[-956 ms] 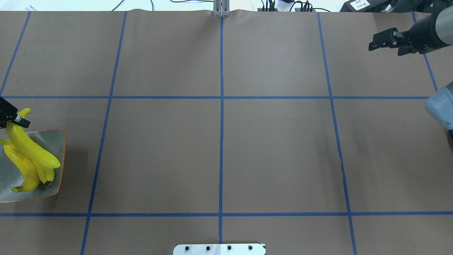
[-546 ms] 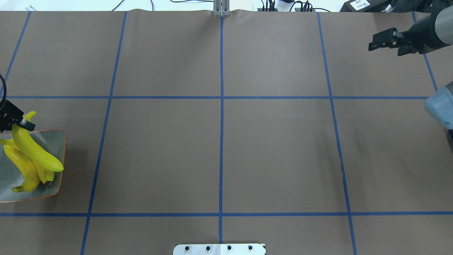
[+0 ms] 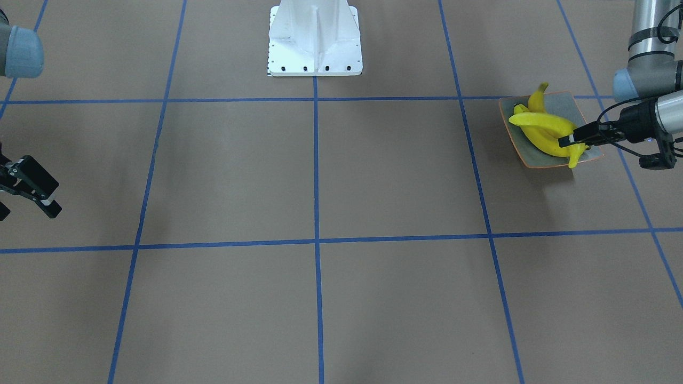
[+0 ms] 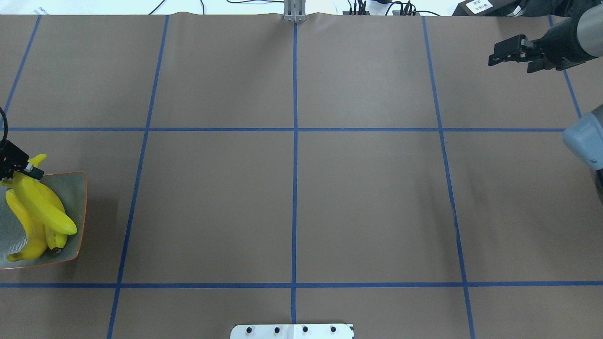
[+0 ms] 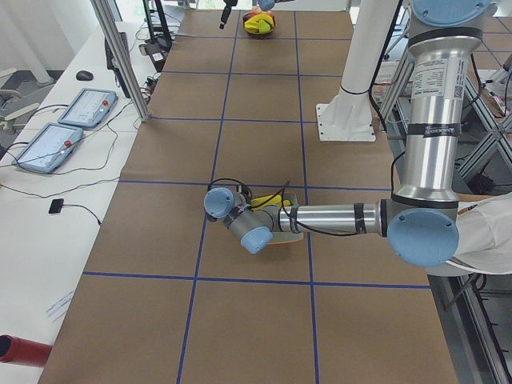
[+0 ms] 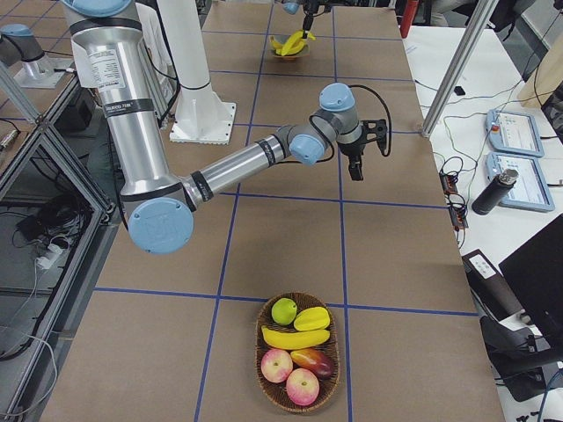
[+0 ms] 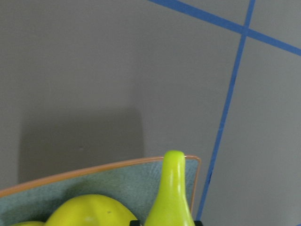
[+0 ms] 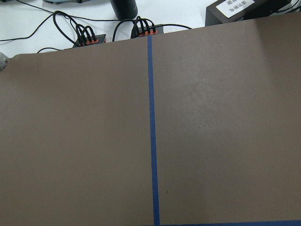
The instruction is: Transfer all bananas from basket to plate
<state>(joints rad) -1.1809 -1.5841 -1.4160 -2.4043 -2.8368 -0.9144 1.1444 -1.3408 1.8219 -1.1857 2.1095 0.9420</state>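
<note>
The grey-green plate (image 4: pixel 75 186) sits at the table's left edge, also seen in the front view (image 3: pixel 528 154). Three yellow bananas (image 4: pixel 28 226) lie piled on it. My left gripper (image 4: pixel 26 170) is shut on the stem end of the top banana (image 4: pixel 44 212), which rests on the pile; the left wrist view shows that stem (image 7: pixel 174 188) over the plate's corner (image 7: pixel 94 168). The wicker basket (image 6: pixel 262 341) stands at the right end with one banana (image 6: pixel 295 338) in it. My right gripper (image 4: pixel 509 61) hangs open and empty over the far right of the table.
Around the banana, the basket holds apples (image 6: pixel 276 364), a lime (image 6: pixel 283 309) and a mango (image 6: pixel 313 359). The robot's white base (image 3: pixel 315 40) stands at the table's near middle. Blue tape lines cross the brown table cover. Tablets and cables lie past the far edge.
My left gripper has lowered the held banana onto the pile on the plate, shifting slightly left. The right gripper drifted a little toward the far edge.
</note>
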